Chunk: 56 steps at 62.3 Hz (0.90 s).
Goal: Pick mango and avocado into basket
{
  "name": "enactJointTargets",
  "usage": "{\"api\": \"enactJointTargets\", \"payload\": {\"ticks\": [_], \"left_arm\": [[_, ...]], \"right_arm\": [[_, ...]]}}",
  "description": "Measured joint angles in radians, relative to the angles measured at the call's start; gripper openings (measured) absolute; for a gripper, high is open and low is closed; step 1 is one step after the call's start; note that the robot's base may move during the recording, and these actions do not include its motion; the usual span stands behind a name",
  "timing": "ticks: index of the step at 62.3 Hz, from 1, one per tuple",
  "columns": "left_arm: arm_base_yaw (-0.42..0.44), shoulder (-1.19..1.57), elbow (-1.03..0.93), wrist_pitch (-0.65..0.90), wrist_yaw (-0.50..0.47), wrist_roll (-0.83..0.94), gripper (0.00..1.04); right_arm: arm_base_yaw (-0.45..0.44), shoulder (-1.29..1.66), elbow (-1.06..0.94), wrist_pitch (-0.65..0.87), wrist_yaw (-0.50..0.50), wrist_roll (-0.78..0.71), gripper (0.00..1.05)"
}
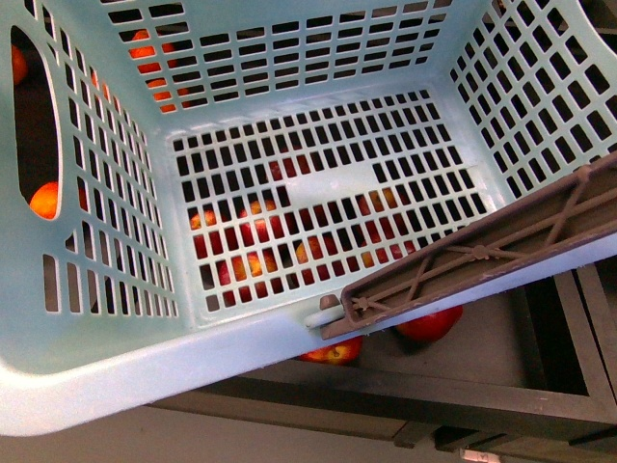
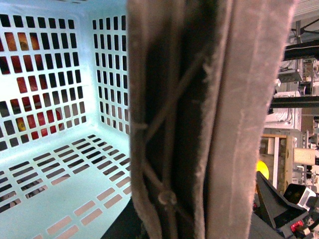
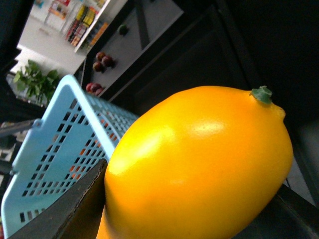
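Note:
The turquoise basket (image 1: 106, 376) fills the front view, held up and tilted, with nothing inside it. Its brown handle (image 1: 482, 253) crosses the lower right. In the left wrist view the handle (image 2: 199, 119) fills the middle and my left gripper is shut on it; the fingers are hidden behind it. The basket's inside (image 2: 55, 149) shows beside it. My right gripper (image 3: 189, 219) is shut on the orange-yellow mango (image 3: 199, 164), which fills the right wrist view, beside the basket's outer wall (image 3: 65, 154). No avocado can be made out for certain. Neither gripper shows in the front view.
Red apples (image 1: 429, 326) and small orange fruits (image 1: 43, 201) lie in dark shelf bins under and behind the basket, seen through its slots. A dark shelf edge (image 1: 405, 405) runs below the basket. More dark fruits (image 3: 99, 62) lie on a far shelf.

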<state>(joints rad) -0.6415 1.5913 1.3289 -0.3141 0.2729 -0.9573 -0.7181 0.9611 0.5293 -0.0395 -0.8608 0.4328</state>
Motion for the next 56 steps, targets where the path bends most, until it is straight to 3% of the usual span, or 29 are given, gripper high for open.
{"api": "enactJointTargets", "payload": {"ticks": [25,56], "left_arm": [[0.000,0.000,0.000,0.000,0.000,0.000,0.16],[0.000,0.000,0.000,0.000,0.000,0.000,0.16]], "right_arm": [[0.280,-0.140,-0.035,0.034,0.080,0.010,0.72],[0.436,0.124,0.027,0.308,0.199,0.006,0.72]]}}
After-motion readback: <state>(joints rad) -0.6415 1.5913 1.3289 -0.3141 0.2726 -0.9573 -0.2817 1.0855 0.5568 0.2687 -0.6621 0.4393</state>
